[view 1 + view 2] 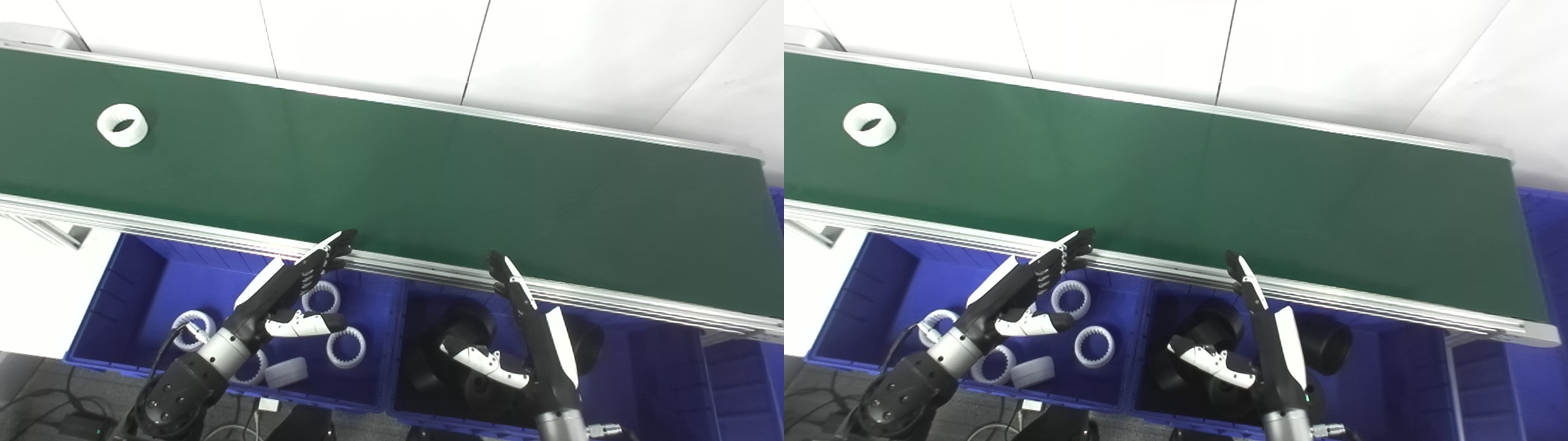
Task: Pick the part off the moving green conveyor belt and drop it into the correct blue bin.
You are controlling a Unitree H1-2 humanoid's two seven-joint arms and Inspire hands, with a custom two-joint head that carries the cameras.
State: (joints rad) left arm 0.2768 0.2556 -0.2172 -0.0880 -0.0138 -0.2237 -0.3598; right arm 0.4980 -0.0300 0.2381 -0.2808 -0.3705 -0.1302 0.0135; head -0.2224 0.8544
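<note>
A white ring part (122,125) lies on the green conveyor belt (392,177) at its far left. My left hand (294,288) is open and empty, held over the left blue bin (141,288) with its fingertips near the belt's front rail. My right hand (520,324) is open and empty over the middle blue bin (649,367), fingers pointing up toward the rail. Both hands are far to the right of the white ring.
The left bin holds several white toothed rings (346,346). The middle bin holds black cylindrical parts (1326,346). Another blue bin (744,380) stands at the right. The aluminium front rail (429,269) runs between bins and belt. Cables (37,404) lie on the floor at the lower left.
</note>
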